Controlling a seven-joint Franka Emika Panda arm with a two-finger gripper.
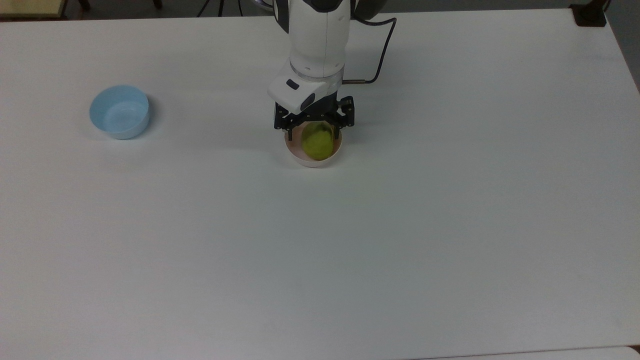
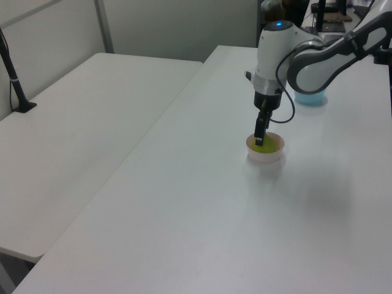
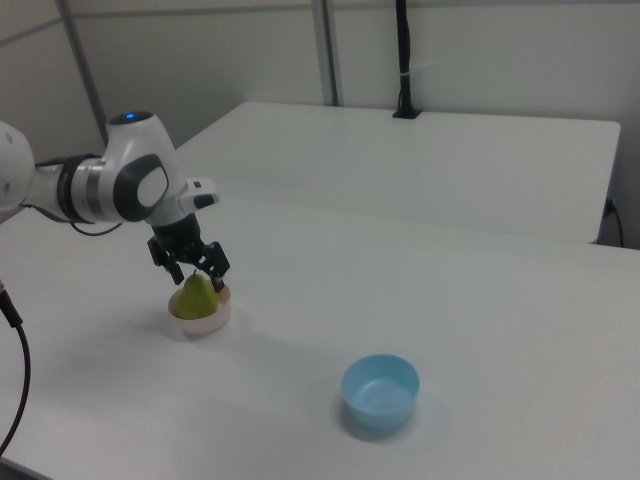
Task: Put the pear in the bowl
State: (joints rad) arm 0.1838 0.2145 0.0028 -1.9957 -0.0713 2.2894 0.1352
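Observation:
The yellow-green pear (image 1: pixel 317 142) sits inside the pale pink bowl (image 1: pixel 312 161) near the middle of the white table. My gripper (image 1: pixel 314 134) hovers directly over the bowl, open, with one finger on either side of the pear's top and a gap to the fruit. In the left view the gripper (image 2: pixel 260 138) reaches down into the bowl (image 2: pixel 267 156), with the pear (image 2: pixel 256 146) showing green beside a finger. In the right view the pear (image 3: pixel 198 296) stands stem-up in the bowl (image 3: pixel 204 322) below the spread gripper (image 3: pixel 197 274).
A light blue bowl (image 1: pixel 120 112) stands far toward the top view's left, also seen as the blue bowl (image 2: pixel 310 98) behind the arm and the blue bowl (image 3: pixel 380 392) near the front. A black cable (image 1: pixel 382 45) trails from the wrist. A second white table (image 2: pixel 79 122) adjoins.

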